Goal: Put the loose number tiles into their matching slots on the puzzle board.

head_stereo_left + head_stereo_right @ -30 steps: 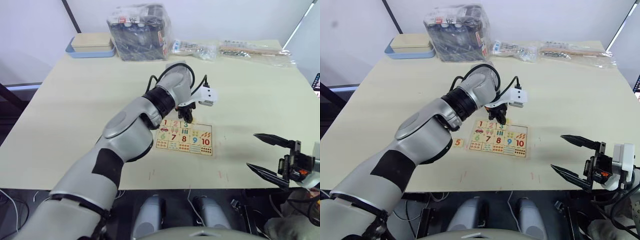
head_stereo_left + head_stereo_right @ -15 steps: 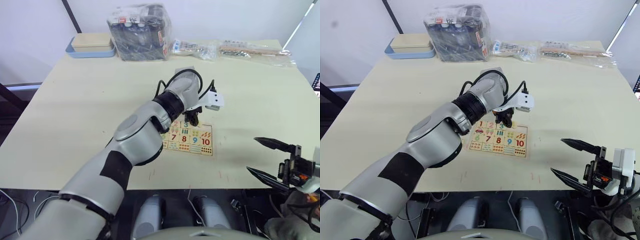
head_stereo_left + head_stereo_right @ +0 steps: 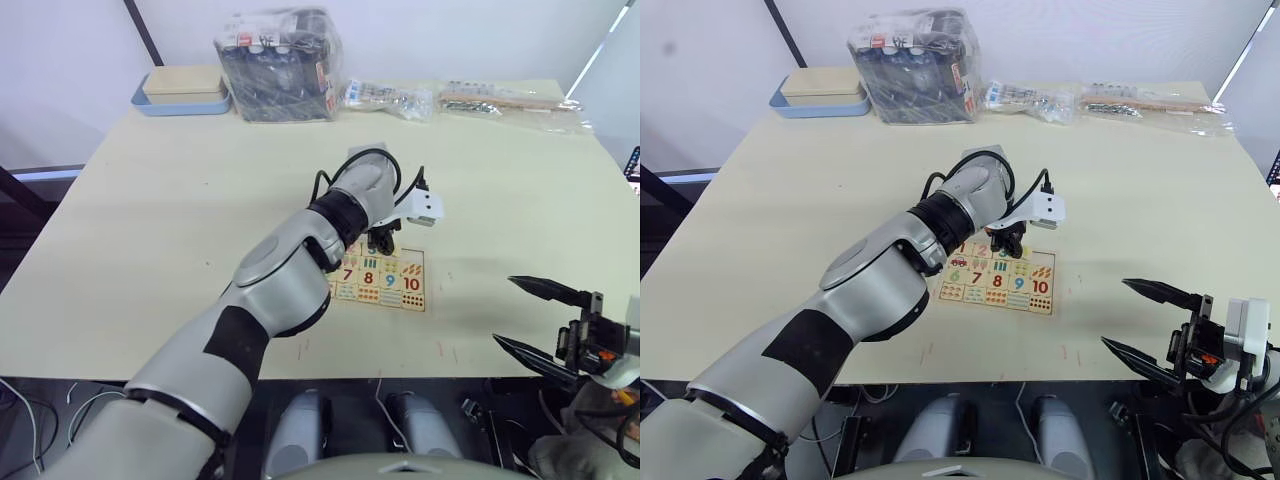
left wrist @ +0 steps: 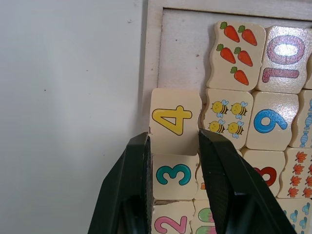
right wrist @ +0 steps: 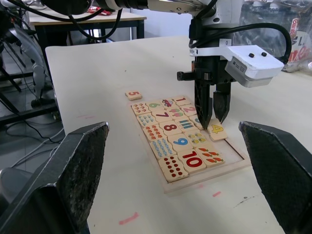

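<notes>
Tile 4 point(image 4: 175, 121), yellow digit, sits pinched between left gripper point(image 4: 174, 146) fingers over the puzzle board point(image 5: 234, 158); head views hide it. Right gripper point(image 3: 1145, 320) spread wide, lower right.

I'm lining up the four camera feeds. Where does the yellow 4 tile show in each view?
Left eye view: hidden behind the left gripper at the puzzle board's far edge.
Right eye view: likewise hidden.
Left wrist view: 4 tile between the fingers.
Right wrist view: beneath the fingertips.
Shared landmark: the red 10 tile.
</notes>
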